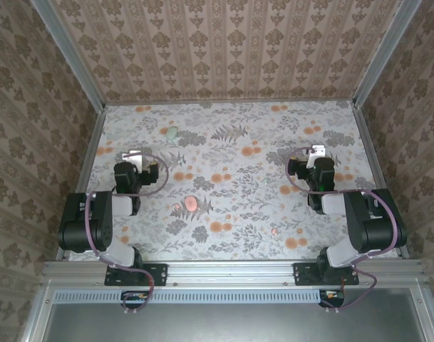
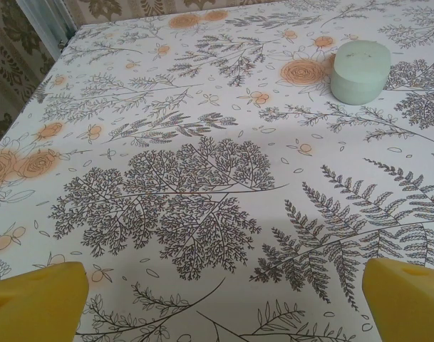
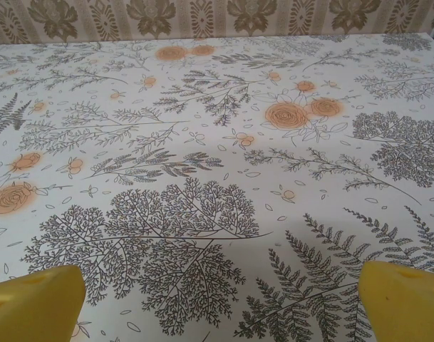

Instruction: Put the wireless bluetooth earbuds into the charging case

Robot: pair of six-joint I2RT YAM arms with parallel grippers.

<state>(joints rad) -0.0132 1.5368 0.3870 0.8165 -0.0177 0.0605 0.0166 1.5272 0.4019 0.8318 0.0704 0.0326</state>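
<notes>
A pale green oval charging case (image 1: 173, 133) sits shut on the floral table, at the back left; in the left wrist view the case (image 2: 359, 71) lies far ahead and to the right. My left gripper (image 1: 135, 154) hovers short of it, open, with nothing between its yellow fingertips (image 2: 38, 303). A pink oval case (image 1: 191, 203) lies near the table's middle. Tiny pale pieces that may be the earbuds rest beside it (image 1: 177, 207) and further right (image 1: 273, 230); they are too small to tell for sure. My right gripper (image 1: 315, 152) stands open over bare table, and its yellow fingertips (image 3: 402, 299) are far apart.
The printed table cover (image 1: 238, 149) is fenced by patterned walls with metal rails at the left (image 1: 95, 142) and right (image 1: 366, 142). Orange flower blots are scattered over the print. Both arm bases stand at the near edge.
</notes>
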